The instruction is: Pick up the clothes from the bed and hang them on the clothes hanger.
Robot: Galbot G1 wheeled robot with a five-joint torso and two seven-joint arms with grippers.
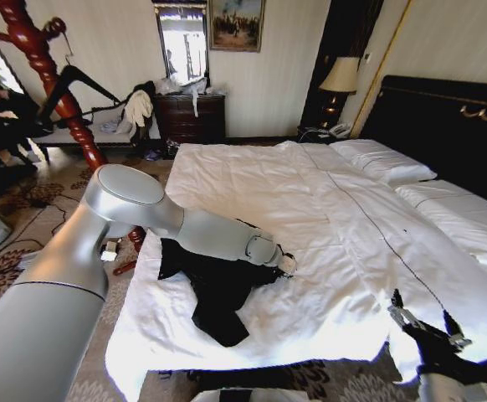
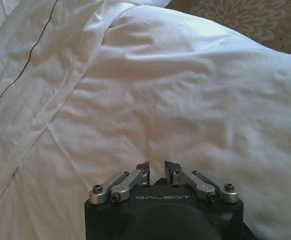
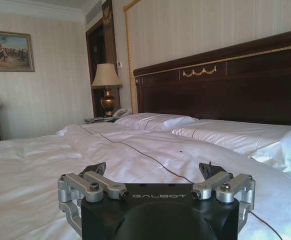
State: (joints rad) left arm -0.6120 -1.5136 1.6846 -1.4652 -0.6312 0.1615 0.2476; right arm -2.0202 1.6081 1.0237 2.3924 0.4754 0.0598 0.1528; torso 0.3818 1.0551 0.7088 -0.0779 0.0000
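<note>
The clothes hanger [image 1: 76, 82] hangs on the wooden coat stand [image 1: 47, 59], well beyond the bed [image 1: 252, 184] at its foot-side corner. The clothes [image 1: 218, 293] lie crumpled on the bed near its foot edge. The left gripper [image 1: 286, 265] [image 2: 156, 168] sits at the clothes' headboard-side edge, jaws narrow over white sheet. The right gripper [image 1: 426, 320] [image 3: 155, 171] hovers over the bed's near side edge, jaws wide.

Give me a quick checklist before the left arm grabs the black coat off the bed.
1. Left gripper at the black coat's edge: ok.
2. Its fingers around fabric: not ok; nearly together, nothing between them.
3. Coat lying free on the bed: ok.
4. Right gripper open, clear of the coat: ok.
5. Black hanger empty on the wooden coat stand: ok.
</note>
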